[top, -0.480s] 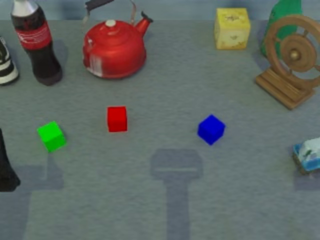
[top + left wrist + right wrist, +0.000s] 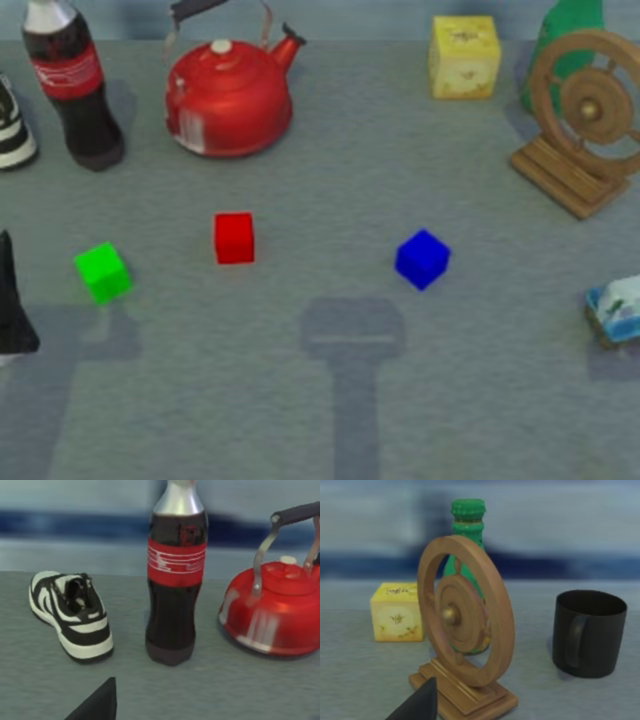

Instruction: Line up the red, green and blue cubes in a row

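While left end effector [image 2: 14, 300] hugs the edge, green cube [image 2: 103, 272] sits near.

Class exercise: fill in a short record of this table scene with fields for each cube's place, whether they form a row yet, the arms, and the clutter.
green cube: left side, near the left gripper
red cube: right of green, below the kettle
blue cube: right of centre, apart
row: loose, uneven gaps
right arm: outside the top view
clutter: cola bottle, shoe, yellow box, wooden wheel, black mug
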### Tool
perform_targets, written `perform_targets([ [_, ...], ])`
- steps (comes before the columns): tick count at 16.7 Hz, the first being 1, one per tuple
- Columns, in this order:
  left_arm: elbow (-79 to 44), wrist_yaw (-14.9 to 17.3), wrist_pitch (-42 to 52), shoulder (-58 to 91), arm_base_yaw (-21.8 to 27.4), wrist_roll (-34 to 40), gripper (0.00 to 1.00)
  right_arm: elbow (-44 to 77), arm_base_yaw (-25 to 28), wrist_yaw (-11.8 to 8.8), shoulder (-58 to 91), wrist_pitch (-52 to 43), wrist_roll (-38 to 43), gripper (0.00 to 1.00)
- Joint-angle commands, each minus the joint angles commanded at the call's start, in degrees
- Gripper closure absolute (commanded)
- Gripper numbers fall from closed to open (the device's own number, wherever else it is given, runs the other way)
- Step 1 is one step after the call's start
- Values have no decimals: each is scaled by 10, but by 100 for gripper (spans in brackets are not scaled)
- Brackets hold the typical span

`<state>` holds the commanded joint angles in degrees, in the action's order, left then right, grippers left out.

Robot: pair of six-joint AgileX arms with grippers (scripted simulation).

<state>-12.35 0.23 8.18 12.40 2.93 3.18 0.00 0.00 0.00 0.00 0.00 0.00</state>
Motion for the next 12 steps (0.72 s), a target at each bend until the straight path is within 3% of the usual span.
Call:
perform_targets([
  [12, -610, -1, 395, 739, 123, 143, 0, 0, 0, 0, 0, 0, 0, 0],
])
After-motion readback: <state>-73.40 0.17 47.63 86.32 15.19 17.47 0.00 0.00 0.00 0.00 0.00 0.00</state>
